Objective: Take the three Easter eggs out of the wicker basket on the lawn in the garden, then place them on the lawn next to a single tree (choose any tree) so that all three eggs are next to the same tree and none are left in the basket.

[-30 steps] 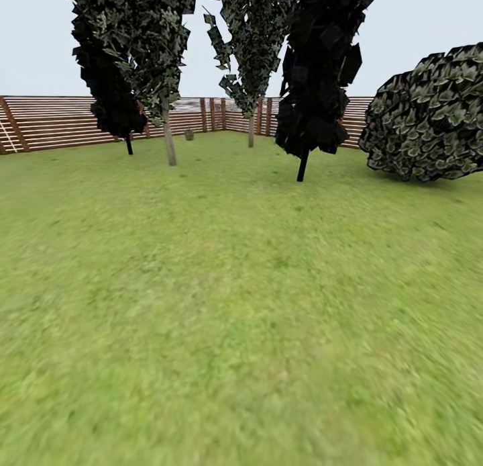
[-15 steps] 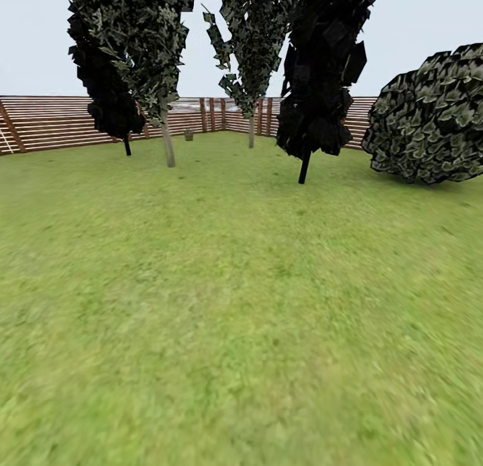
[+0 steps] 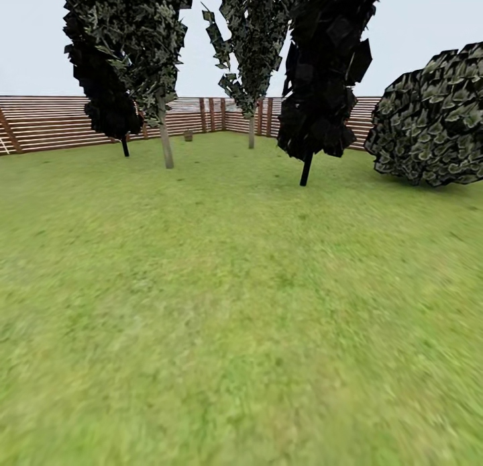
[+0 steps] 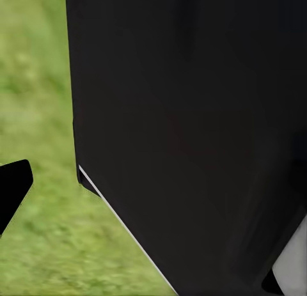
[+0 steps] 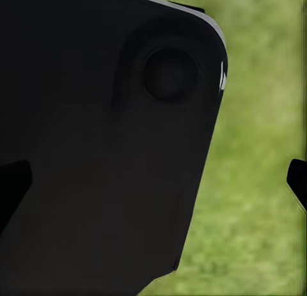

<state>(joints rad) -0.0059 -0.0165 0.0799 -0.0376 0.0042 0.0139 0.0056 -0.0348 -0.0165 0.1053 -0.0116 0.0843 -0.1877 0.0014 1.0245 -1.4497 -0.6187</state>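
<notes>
**Open lawn ahead, trees and fence at the far side**

From the head view, the lawn [image 3: 241, 305] stretched forward as mottled green grass, blurred in the near ground. At its far edge ran a brown slatted fence [image 3: 47, 120] under a pale sky. A tree [image 3: 166, 140] with a straight pale trunk stood left of centre, and a 2nd pale-trunked tree [image 3: 251, 131] stood farther back near the fence. A dark cypress [image 3: 107, 97] rose just left of the 1st tree, and another dark cypress [image 3: 322, 83] stood right of centre on a thin leaning stem. A round bush [image 3: 429, 117] sat at the right edge. A small brownish object [image 3: 188, 135] lay by the fence between the 2 pale trunks, too small to identify.

In the left wrist view a black robot panel [image 4: 192, 130] covered most of the grass; in the right wrist view a black housing [image 5: 102, 142] did likewise. Whether either gripper was wide or narrow could not be told.
</notes>
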